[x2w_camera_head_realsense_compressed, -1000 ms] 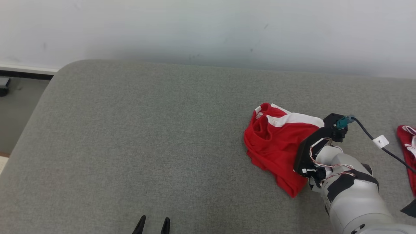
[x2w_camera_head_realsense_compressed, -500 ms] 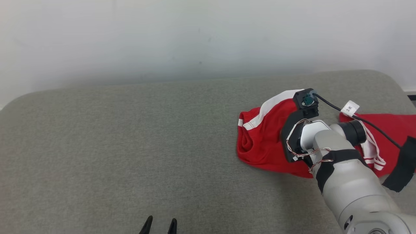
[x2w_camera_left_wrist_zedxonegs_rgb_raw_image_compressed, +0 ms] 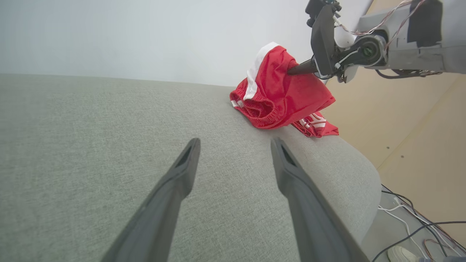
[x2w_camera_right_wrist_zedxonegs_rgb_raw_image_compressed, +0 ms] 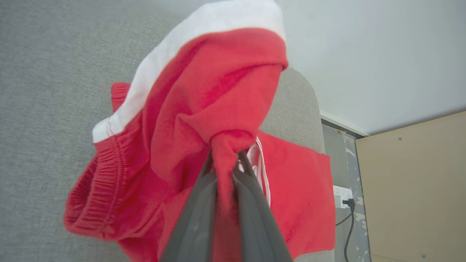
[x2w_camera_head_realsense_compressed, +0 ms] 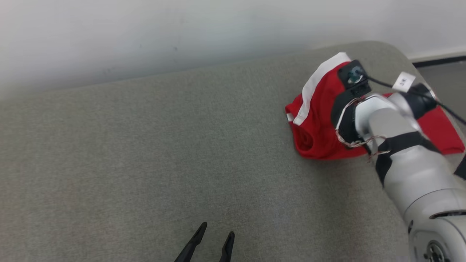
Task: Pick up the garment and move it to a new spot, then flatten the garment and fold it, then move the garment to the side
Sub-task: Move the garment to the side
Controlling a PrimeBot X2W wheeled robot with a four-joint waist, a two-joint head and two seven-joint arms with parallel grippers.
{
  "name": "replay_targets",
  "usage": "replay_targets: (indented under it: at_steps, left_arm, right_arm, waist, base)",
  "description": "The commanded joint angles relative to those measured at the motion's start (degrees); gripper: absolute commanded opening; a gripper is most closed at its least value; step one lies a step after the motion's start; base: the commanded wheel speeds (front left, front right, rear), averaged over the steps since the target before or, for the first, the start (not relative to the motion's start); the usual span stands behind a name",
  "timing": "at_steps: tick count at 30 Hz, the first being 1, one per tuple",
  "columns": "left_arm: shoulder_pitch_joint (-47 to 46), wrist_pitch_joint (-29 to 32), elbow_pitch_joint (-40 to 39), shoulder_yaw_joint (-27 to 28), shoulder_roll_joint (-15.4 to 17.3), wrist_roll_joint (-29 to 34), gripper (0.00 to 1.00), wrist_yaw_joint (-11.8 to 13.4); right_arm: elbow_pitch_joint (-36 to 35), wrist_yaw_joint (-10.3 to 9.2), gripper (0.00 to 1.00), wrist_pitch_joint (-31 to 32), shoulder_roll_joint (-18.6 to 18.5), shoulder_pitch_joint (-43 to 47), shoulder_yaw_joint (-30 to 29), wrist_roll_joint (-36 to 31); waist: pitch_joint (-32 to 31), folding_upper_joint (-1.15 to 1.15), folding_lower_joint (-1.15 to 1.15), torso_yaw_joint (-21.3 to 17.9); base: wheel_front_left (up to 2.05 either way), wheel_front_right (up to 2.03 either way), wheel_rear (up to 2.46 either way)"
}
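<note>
R gripper (x2w_camera_right_wrist_zedxonegs_rgb_raw_image_compressed: 224, 154): jaws pressed together, pinching a small twist of the red garment (x2w_camera_head_realsense_compressed: 315, 127) w/ white band. Garment is at the far-right end of the grey cushion (x2w_camera_head_realsense_compressed: 145, 153). Its top is hoisted into a peak and the elastic waistband end touches the cushion. L gripper (x2w_camera_left_wrist_zedxonegs_rgb_raw_image_compressed: 235, 145): jaws spread wide, nothing between them, low over the near-centre cushion, well apart from the garment.

Step, by my read: pick-up & carry to a new spot. To do it well:
- Lift till the waistband clears the cushion before travelling, else it drags & bunches.
- Grip is on little cloth, so move smooth, no jerks, or it could slip.
- Aim for the right end of the cushion.
- Mind the second red piece w/ white stripes (x2w_camera_right_wrist_zedxonegs_rgb_raw_image_compressed: 302, 189) just behind. Can't tell if it's separate, so don't snag it.

Containers: none I can make out on the cushion.
</note>
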Motion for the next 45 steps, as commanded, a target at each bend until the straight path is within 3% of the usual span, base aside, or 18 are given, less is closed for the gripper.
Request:
replay_targets:
  at_steps: [1,8,20,26,28,41,45]
  left_arm:
    - [-0.71,0.31,-0.28,-0.02,0.42,0.25,1.00,-0.08]
    - [-1.16,1.24,-0.73,-0.25,1.25,0.11,1.00,-0.23]
    - [-0.66,1.96,-2.14,-0.10,1.84,-0.64,1.00,0.75]
    - [-0.64,1.85,-2.42,0.21,2.18,-0.82,1.00,1.12]
    - [-0.99,2.00,-2.50,0.14,2.27,-0.73,1.00,1.20]
    - [-2.09,1.93,-1.75,-0.07,2.53,-1.08,1.00,1.41]
    - [-0.89,1.50,-1.20,0.43,1.84,-2.87,1.00,2.11]
  right_arm:
    - [0.02,-0.03,0.00,-0.20,-0.96,-1.23,1.15,1.46]
    - [0.07,-0.03,0.00,0.76,-5.98,-0.24,11.91,9.33]
    - [0.07,-0.04,0.00,-5.01,-20.20,-3.55,39.04,26.78]
    - [-0.66,-0.04,0.00,-6.39,-22.91,-4.66,46.62,33.27]
    - [-1.97,-0.04,1.00,-7.29,-24.31,-5.23,48.97,35.48]
    - [-12.69,-0.04,1.00,-6.24,-28.79,-4.02,55.77,46.25]
    - [-16.06,-0.04,1.00,-6.78,-29.42,-1.99,53.80,48.96]
  waist:
    - [3.66,-0.01,0.00,-2.74]
    - [5.11,-0.01,0.00,-2.81]
    - [6.45,-0.01,0.00,-0.85]
    - [7.10,-0.01,0.00,-0.94]
    - [7.58,-0.01,0.00,-1.03]
    - [6.38,-0.01,0.00,-0.05]
    - [3.75,-0.01,0.00,0.71]
  base:
    - [0.00,0.00,0.00]
    - [0.00,0.00,0.00]
    - [0.00,0.00,0.00]
    - [0.00,0.00,0.00]
    - [0.00,0.00,0.00]
    - [0.00,0.00,0.00]
    - [0.00,0.00,0.00]
